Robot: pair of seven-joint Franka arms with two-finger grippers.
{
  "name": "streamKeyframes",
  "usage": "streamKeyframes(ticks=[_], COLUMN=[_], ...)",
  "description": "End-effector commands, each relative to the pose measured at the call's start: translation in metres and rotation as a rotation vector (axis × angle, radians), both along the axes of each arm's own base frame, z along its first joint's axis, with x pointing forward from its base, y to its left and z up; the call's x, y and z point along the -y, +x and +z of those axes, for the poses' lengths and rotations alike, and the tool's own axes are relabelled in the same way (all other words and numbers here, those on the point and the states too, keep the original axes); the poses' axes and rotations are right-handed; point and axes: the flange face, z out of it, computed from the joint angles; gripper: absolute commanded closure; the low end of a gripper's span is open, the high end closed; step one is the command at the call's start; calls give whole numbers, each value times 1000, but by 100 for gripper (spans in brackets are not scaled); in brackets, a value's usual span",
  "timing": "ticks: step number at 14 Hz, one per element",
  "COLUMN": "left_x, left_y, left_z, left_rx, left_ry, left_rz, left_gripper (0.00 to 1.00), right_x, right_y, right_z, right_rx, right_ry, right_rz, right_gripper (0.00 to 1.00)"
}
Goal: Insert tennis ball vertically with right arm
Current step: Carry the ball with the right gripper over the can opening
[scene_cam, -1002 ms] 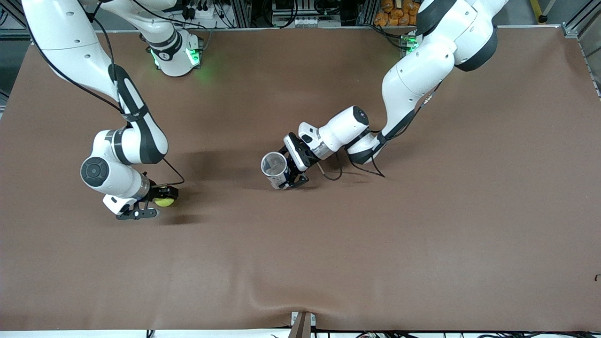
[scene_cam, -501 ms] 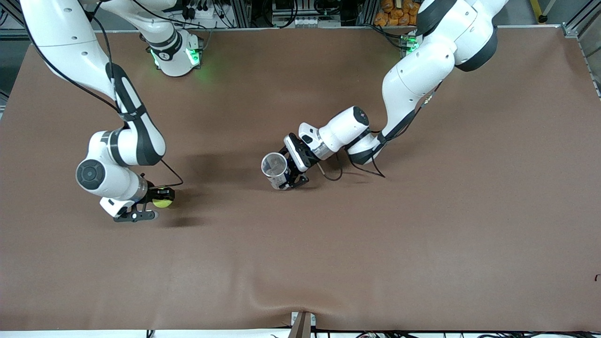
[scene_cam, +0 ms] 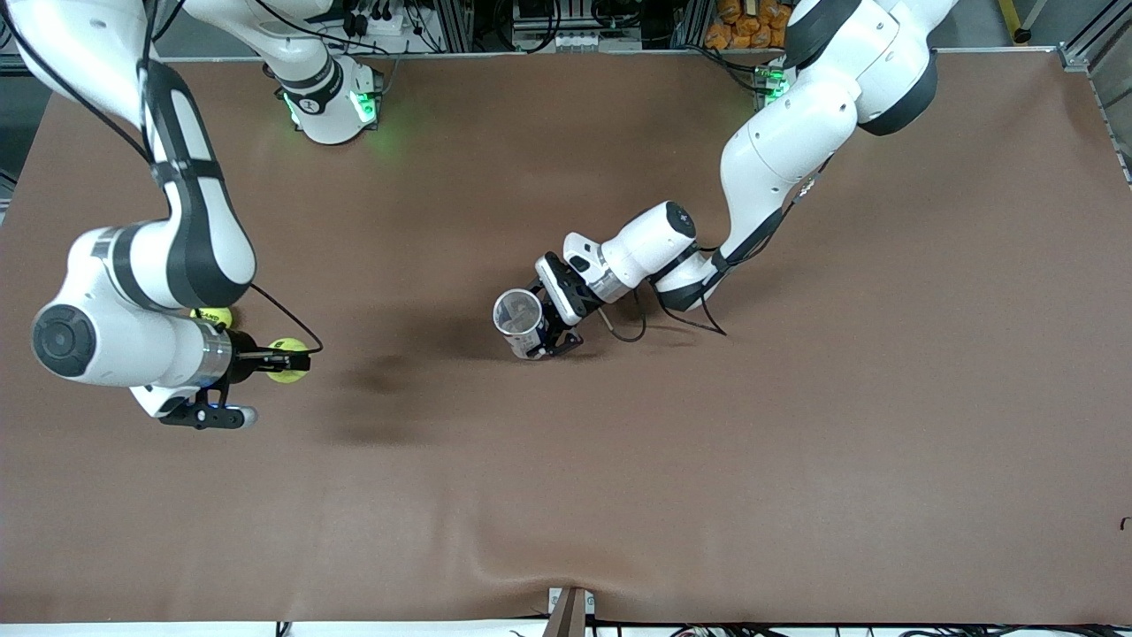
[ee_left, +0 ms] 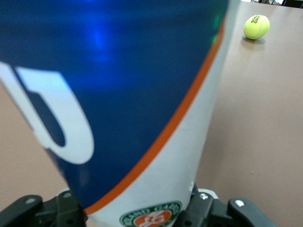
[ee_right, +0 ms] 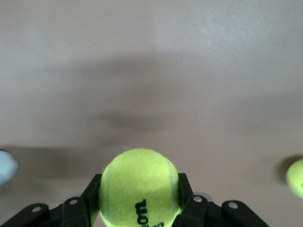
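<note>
Left tool (scene_cam: pixel 541 329) clamps the upright clear plastic tennis-ball can with blue label (scene_cam: pixel 519 321), inside looks empty. Right tool (scene_cam: pixel 296 361) grips a yellow-green tennis ball (scene_cam: pixel 286 372) over the brown surface (scene_cam: pixel 707 460); second yellow-green tennis ball (scene_cam: pixel 213 316) lies nearby.

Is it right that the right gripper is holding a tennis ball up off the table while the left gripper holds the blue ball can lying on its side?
Not quite. The front view shows the tennis ball can upright, mouth up, in the left gripper. The right gripper does hold a tennis ball off the table.

Right arm hides part of second ball (scene_cam: pixel 212 315); can (ee_left: pixel 118 94) overfills left wrist view.
</note>
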Motion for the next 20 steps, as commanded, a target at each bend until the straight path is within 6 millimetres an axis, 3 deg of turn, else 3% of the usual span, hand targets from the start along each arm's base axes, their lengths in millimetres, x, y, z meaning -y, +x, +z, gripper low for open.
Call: streamKeyframes(ticks=[1,4,7,11,13,16,19,20], left_x=[1,1,2,3,4,5,5,6], left_y=[4,4,4,3,2,2,2,2], left_z=[1,1,2,1,1,2,1,2], left_rx=[-1,-1,1,-1,-3,-1,-2,0], left_ry=[-23,-23,-24,-23,-24,-26,-26,-27], left_rz=[19,19,18,16,16,16,17,16], left_gripper=[28,28,28,28,28,28,28,28], right_x=[-77,-155,-211,-283,-303,-302,-319,-314], right_y=[-2,-10,-17,-41,-55,-60,-72,-69], right_z=[28,55,66,45,41,44,36,34], right_rx=[-4,7,35,16,7,-31,-34,-39], right_ry=[-5,28,38,15,4,-16,-33,-33], right_rz=[-155,-306,-409,-457,-425,-457,-440,-450], right_gripper=[84,85,86,87,87,87,85,84])
